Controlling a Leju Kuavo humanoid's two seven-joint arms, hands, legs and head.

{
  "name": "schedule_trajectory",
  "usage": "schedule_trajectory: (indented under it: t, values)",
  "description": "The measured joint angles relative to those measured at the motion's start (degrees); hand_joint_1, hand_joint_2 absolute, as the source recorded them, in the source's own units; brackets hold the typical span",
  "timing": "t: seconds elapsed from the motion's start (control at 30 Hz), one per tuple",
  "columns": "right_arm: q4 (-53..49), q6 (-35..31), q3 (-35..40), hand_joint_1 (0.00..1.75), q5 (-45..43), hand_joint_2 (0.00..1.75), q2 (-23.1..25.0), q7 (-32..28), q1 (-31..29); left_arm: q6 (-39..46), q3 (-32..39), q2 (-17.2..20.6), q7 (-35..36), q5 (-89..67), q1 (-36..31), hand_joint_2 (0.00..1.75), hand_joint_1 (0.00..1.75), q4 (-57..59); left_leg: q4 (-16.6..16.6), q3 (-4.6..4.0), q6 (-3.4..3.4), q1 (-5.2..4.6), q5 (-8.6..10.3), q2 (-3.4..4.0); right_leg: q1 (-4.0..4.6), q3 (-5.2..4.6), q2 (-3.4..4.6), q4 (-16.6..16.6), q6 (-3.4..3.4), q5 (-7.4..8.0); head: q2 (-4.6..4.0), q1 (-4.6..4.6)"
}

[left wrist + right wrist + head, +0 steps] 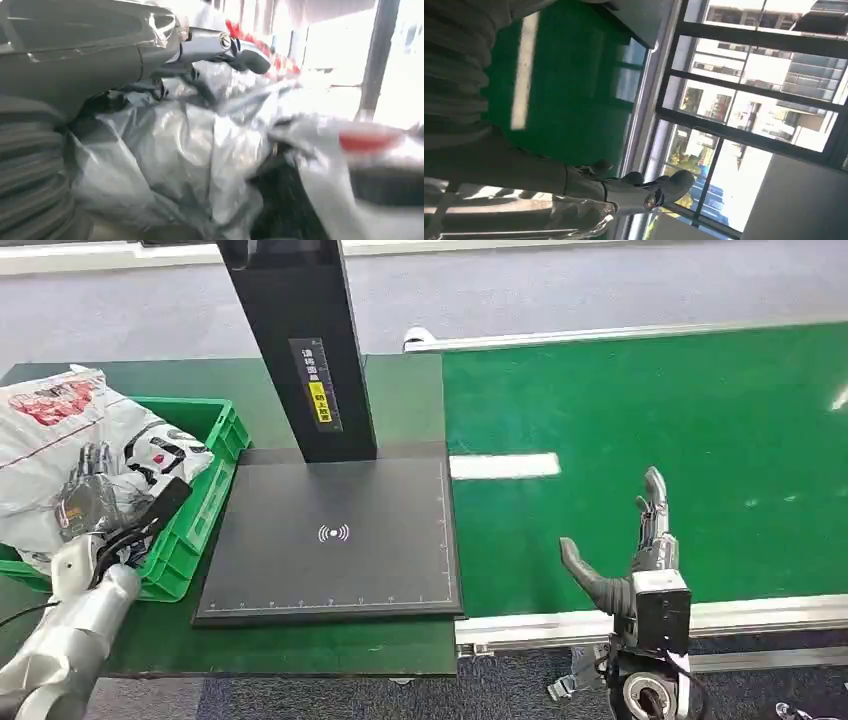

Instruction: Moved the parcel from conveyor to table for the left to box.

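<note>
Head view, step: we are judging boxing underway, parcel point(60, 430) lying in green crate point(215, 440) at nine o'clock.
Left hand point(88, 495): resting on parcel, grip untellable.
Right hand point(630, 550): hovering spread, empty, over conveyor point(650, 420).
Next: we are expecting another parcel.

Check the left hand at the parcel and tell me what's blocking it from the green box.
Nothing visible blocks it: the left hand is on the parcel, which already lies in the green box.
</note>
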Motion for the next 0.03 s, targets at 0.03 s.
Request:
schedule_trajectory:
  t: [0.03]
  values:
    - [-0.1,-0.1,0.0,0.0,0.1,1.75,0.0,0.0,0.2,-0.1,0.4,-0.4,-1.1,1.1,1.1,1.75,0.0,-2.5,0.0,-0.04,0.0,-0.01,0.0,-0.01,-0.01,-0.02,-0.01,0.0,0.0,0.0,0.02,0.0]
